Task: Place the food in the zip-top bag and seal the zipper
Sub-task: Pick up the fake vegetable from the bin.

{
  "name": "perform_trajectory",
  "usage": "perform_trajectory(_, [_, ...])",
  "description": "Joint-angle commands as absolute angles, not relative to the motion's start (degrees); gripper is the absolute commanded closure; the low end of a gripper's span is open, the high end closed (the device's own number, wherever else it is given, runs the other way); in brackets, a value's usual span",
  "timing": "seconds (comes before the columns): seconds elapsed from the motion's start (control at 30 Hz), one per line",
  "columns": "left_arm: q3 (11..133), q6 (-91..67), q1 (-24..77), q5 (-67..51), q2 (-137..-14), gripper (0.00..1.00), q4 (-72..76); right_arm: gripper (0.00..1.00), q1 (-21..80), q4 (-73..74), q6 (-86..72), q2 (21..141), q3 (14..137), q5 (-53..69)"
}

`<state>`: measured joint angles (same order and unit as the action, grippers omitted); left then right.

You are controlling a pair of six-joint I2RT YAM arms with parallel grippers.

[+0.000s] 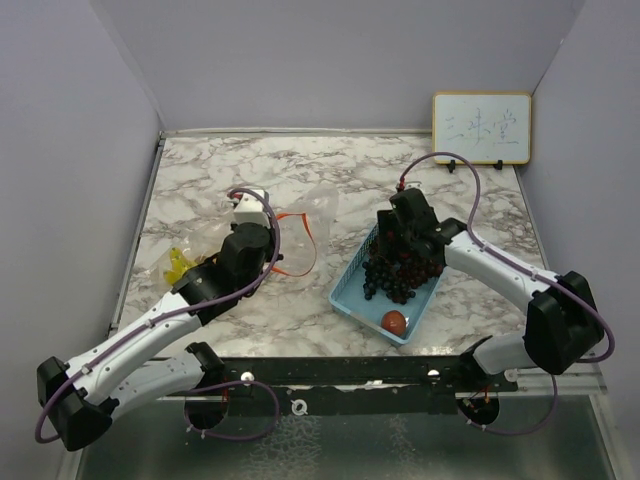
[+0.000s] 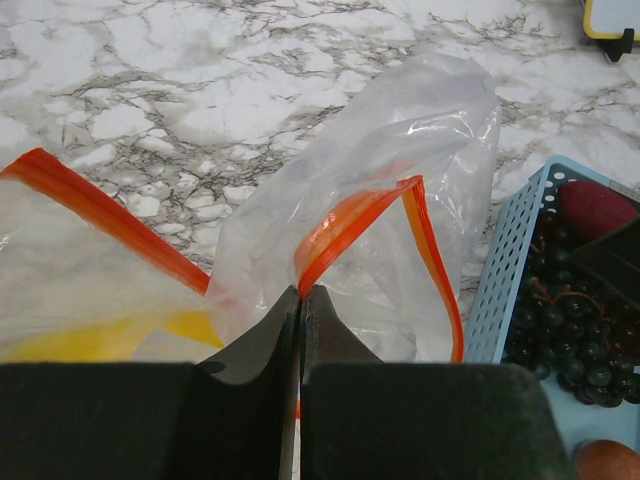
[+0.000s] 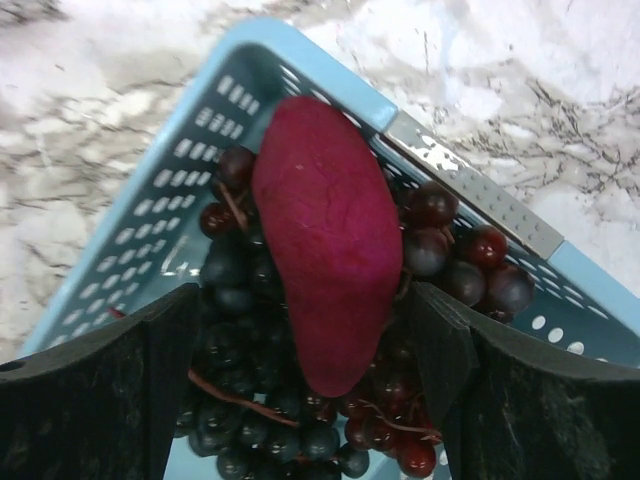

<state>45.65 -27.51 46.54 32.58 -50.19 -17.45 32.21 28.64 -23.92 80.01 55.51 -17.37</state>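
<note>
Looking from above, the right gripper [image 1: 400,248] hangs over the light blue basket [image 1: 350,290], nearer than the left gripper [image 1: 255,203] to the grapes [image 1: 390,275] and small red fruit [image 1: 394,321]; the bananas [image 1: 180,265] show yellow through the zip-top bag [image 1: 315,205]. At the left wrist, clenched jaws pinch the bag's rim by its orange zipper [image 2: 350,225], mouth gaping toward the basket. At the right wrist, spread fingers [image 3: 100,390] straddle the magenta piece [image 3: 325,250] without touching, its long axis running straight away between them, basket walls close on either side.
</note>
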Motion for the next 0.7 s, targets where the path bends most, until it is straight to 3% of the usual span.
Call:
perform_trajectory(0.0, [45.2, -27.8, 46.4, 31.5, -51.2, 1.0, -14.6, 0.2, 31.3, 26.6, -24.4, 81.5, 53.5, -20.8])
perform_trajectory(0.1, [44.8, -27.9, 46.4, 31.3, -51.5, 1.0, -13.9, 0.32, 31.3, 25.7, -24.2, 81.1, 53.1, -21.9])
perform_trajectory(0.23, [44.5, -28.0, 46.4, 31.1, -51.8, 1.0, -12.9, 0.7, 31.3, 24.1, -23.1, 77.0, 52.7, -20.1])
perform_trajectory(0.33, [44.4, -28.0, 46.4, 30.4, -52.6, 1.0, -12.6, 0.89, 31.3, 22.1, -21.7, 72.2, 51.7, -16.2])
perform_trajectory(0.47, [44.9, -28.8, 46.4, 30.6, -54.2, 1.0, -12.1, 0.94, 31.4, 21.3, -19.1, 66.6, 51.5, -5.3])
perform_trajectory(0.67, [46.9, -29.0, 46.4, 30.7, -57.9, 1.0, -10.2, 0.95, 32.2, 13.9, -18.5, 57.7, 48.5, 20.6])
